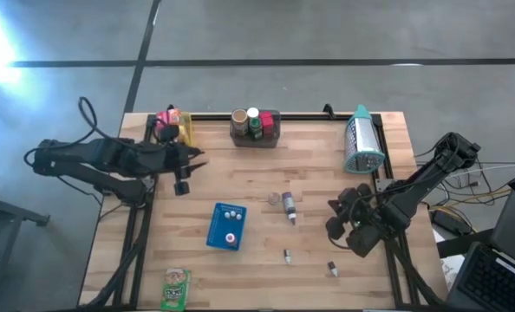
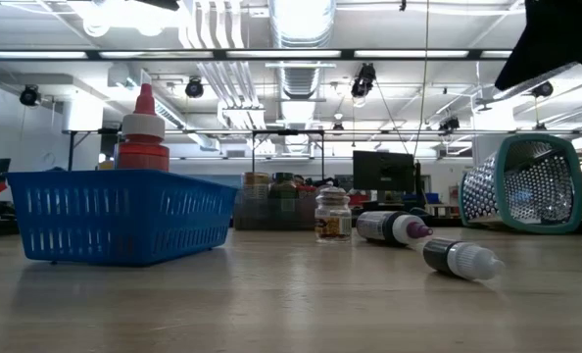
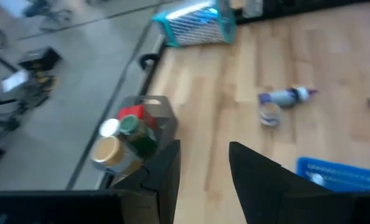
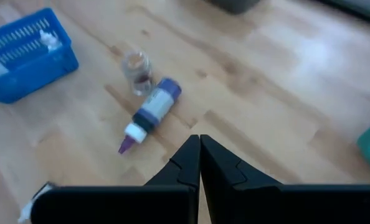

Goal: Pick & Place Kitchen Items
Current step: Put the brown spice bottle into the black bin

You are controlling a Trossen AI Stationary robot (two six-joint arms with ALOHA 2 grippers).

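My left gripper (image 1: 188, 169) hovers above the table's far left part, open by a narrow gap (image 3: 203, 180) with nothing between its fingers. It points toward the grey bin (image 3: 149, 115) of jars. My right gripper (image 1: 335, 218) hangs shut (image 4: 200, 155) and empty over the right side. It points toward a purple-tipped bottle (image 4: 151, 113) lying on its side next to a small upright jar (image 4: 137, 70). A blue basket (image 1: 227, 225) near the middle holds small bottles, one red-capped (image 2: 142, 137). Two tiny bottles (image 1: 287, 255) (image 1: 333, 269) lie near the front edge.
A teal-rimmed box grater (image 1: 362, 143) lies tipped over at the far right. A yellow bin (image 1: 178, 127) with a red and pink item sits at the far left corner. A green packet (image 1: 176, 289) lies at the front left. Bare wood spreads between the basket and the far bins.
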